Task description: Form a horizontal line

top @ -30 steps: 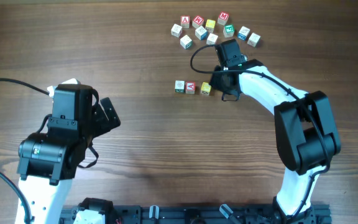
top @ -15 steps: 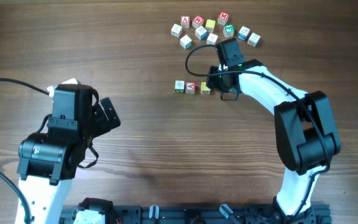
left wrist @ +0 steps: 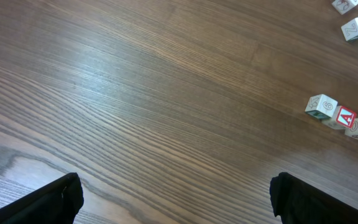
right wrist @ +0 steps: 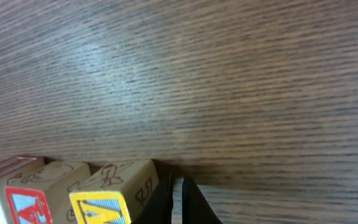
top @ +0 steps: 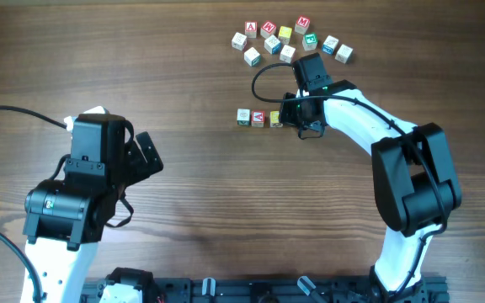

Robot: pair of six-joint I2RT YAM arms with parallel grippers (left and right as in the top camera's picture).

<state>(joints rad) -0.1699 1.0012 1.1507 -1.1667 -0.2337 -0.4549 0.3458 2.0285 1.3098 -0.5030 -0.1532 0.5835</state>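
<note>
Three small cubes lie in a left-to-right row on the wooden table: a pale one with green marks [top: 243,117], a pale one with a red letter [top: 258,118] and a yellow one [top: 276,119]. My right gripper [top: 292,119] is shut, its fingertips [right wrist: 178,200] pressed against the right side of the yellow cube [right wrist: 114,190]. The red-letter cube [right wrist: 20,193] sits just left of it. My left gripper [top: 147,156] is open and empty, far to the left. In the left wrist view its fingers [left wrist: 179,208] are wide apart, and the row shows at the right edge [left wrist: 344,117].
A loose cluster of several more letter cubes [top: 286,40] lies at the back, just above the right arm's wrist; several of them show in the left wrist view [left wrist: 356,25]. A black cable [top: 263,80] loops beside the right gripper.
My right gripper has shifted slightly left against the yellow cube, closing the gap to the red-letter cube. The left arm has not moved.
</note>
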